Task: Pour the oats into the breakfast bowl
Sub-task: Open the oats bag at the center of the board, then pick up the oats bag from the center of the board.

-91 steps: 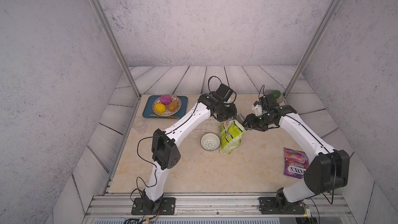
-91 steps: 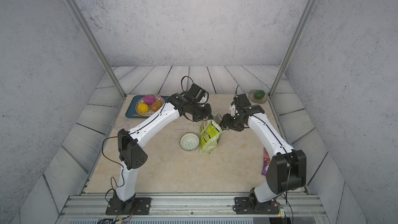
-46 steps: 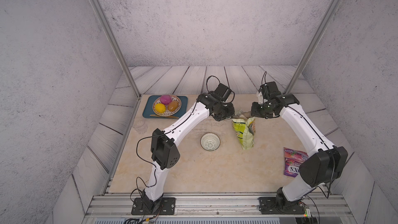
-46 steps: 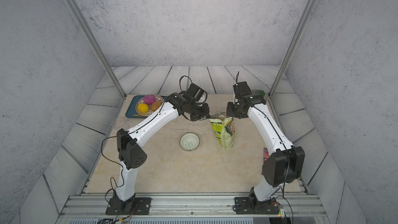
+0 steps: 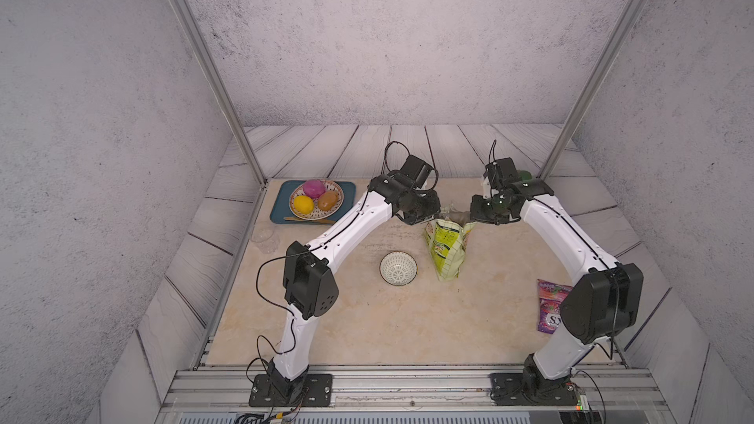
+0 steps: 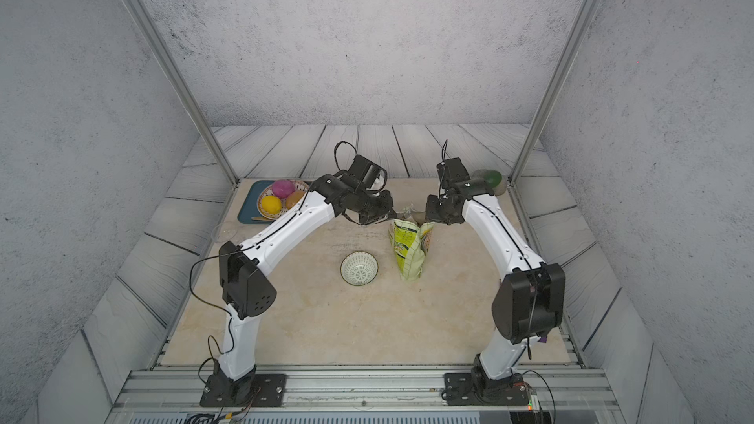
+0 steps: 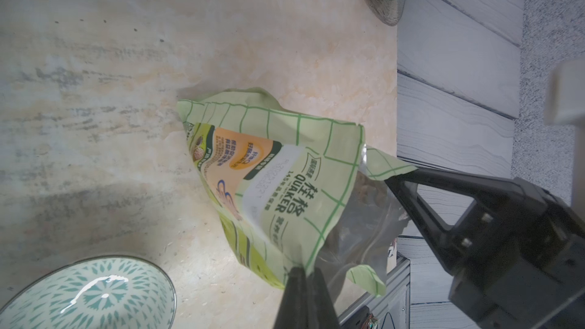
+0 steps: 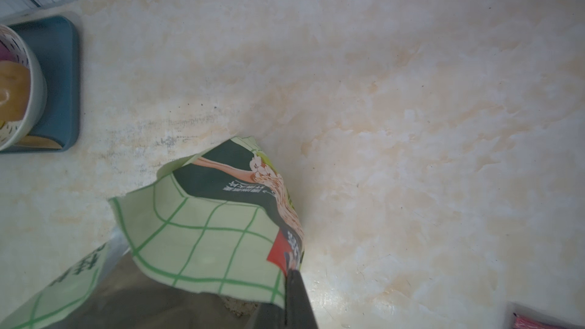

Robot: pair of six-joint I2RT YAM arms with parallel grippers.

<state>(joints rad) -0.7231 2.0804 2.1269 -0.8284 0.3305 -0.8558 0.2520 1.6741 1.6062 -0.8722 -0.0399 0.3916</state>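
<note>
- a second ago the pouch [image 5: 446, 250] leans in close to the bowl [image 5: 398, 267]. half a second ago it sits further off toward the right arm's side. now it is back nearer the bowl, hanging straighter between the two arms.
- the left gripper [image 7: 304, 272] is clenched on one top corner of the pouch, its two dark fingers pressed together over the checked edge, as it was in the earlier frames.
- the right gripper [image 8: 292, 275] is pinched on the opposite top corner. the left wrist view shows its tip [image 7: 391, 181] nipping the green flap.
- between the two grips the top of the pouch is pulled open, showing a silvery lining and tan, grainy oats [image 8: 237, 307] inside.
- the pouch is lime green with a darker green grid near the top and orange and dark print lower down. it is creased and narrows toward the bottom, which seems to rest on the table [image 5: 367, 320].
- the bowl stands just beside the pouch, on the left arm's side and apart from it. it is white with dark radiating marks and holds nothing.
- in the top left view a purple candy bag [image 5: 548, 303] lies flat, well apart, by the right arm's elbow.
</note>
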